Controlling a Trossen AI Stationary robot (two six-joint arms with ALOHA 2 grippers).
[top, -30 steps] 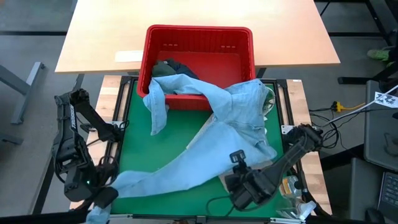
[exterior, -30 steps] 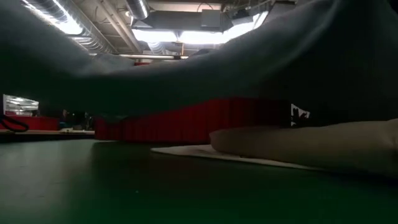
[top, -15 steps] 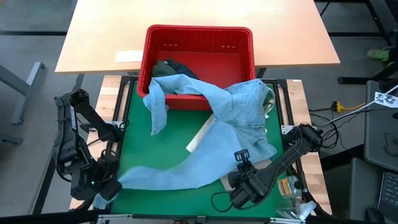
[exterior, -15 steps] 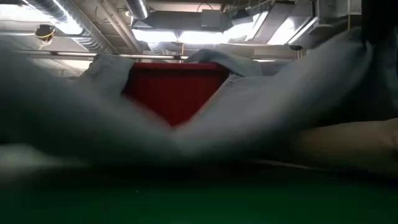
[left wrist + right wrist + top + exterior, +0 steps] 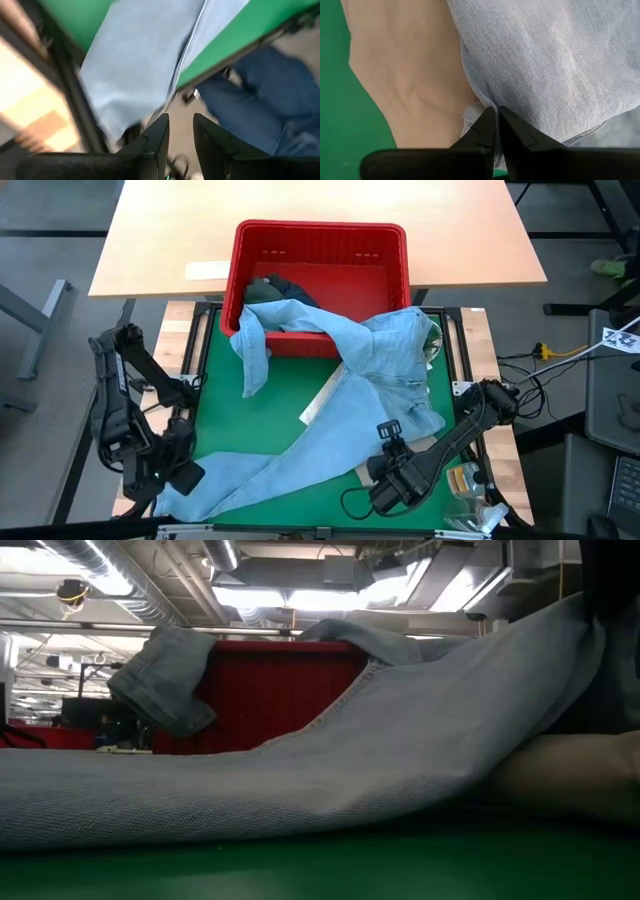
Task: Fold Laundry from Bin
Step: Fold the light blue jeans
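The pair of light blue jeans (image 5: 375, 365) hangs over the front rim of the red bin (image 5: 320, 240) and runs slantwise across the green mat to its near left corner (image 5: 200, 495), where its end lies flat. It crosses the low view (image 5: 300, 780). A beige garment (image 5: 410, 75) lies under it at the near right. Dark garments (image 5: 275, 288) lie in the bin. My right gripper (image 5: 385, 485) is shut on the jeans at the mat's near right. My left gripper (image 5: 181, 135) is open at the near left corner, with the jeans' end (image 5: 135, 75) just ahead of it. My right gripper pinches an edge of the light blue jeans (image 5: 487, 102) between its two shut fingers, just over the beige garment. It comes from the table's near right, slanting down. The cloth beyond the fingers lies slack on the beige garment and the mat.
A white flat edge (image 5: 322, 398) shows under the jeans at mid-mat. A wooden table (image 5: 320, 205) stands behind the bin. Small items (image 5: 465, 480) lie beside the mat's near right. Blue denim, perhaps a person's legs (image 5: 270, 100), shows beyond the near left corner.
My left gripper has gone from the near left corner toward the far edge and a little right. The jeans' left end, held high and taut across the low camera a second ago, has dropped and now lies spread on the mat. The bin end has stayed.
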